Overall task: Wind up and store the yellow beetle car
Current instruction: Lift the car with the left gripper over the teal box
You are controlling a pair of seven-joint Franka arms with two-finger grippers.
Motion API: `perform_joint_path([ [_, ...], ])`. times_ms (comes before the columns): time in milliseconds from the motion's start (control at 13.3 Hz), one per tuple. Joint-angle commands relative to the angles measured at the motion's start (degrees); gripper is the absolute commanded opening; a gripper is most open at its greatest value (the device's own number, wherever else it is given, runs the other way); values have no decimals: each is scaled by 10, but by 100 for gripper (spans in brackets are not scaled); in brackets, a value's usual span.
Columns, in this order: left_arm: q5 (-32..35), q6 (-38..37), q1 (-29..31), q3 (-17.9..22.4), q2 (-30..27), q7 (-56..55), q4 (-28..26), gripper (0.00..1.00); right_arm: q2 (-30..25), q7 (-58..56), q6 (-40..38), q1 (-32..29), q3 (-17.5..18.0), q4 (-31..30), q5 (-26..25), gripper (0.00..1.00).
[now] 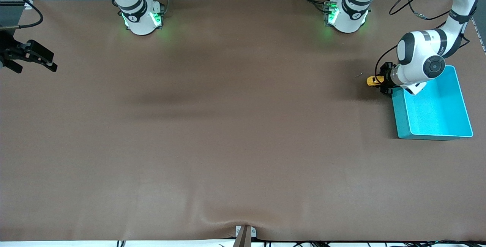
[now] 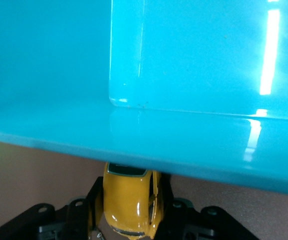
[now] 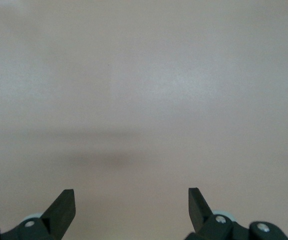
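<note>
The left gripper point(image 1: 381, 82) is clenched on the yellow beetle car point(image 1: 373, 81), low at the surface point(image 1: 228, 133) just beside the teal bin point(image 1: 461, 98), at the left arm's end; to wind it well, I judge the wheels should stay pressed down while it is dragged straight; the left wrist view alone shows the car point(image 2: 129, 202) nosing under the bin's rim point(image 2: 134, 145); the right gripper point(image 1: 32, 55) waits, jaws released, over bare surface at the right arm's end
</note>
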Motion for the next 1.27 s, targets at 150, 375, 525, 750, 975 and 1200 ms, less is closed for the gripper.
perform_joint_path([
  [150, 16, -2, -22, -6, -28, -41, 8, 0, 3, -4, 5, 13, -8, -5, 1, 100],
  [375, 8, -5, -58, -9, -42, -60, 18, 0, 3, -3, 3, 13, -8, -5, 1, 100],
  [525, 7, -21, -83, -11, -50, -63, 28, 0, 3, -3, 5, 14, -8, -5, 1, 100],
  [750, 8, -84, -103, -13, -57, -49, 75, 0, 3, -2, 6, 16, -8, -4, 1, 100],
  [975, 11, -146, -104, -18, -59, 24, 126, 0, 3, -2, 5, 17, -8, -5, 1, 100],
  [1200, 15, -201, -89, -12, -63, 183, 173, 0, 4, -2, 3, 18, -8, -5, 1, 100],
])
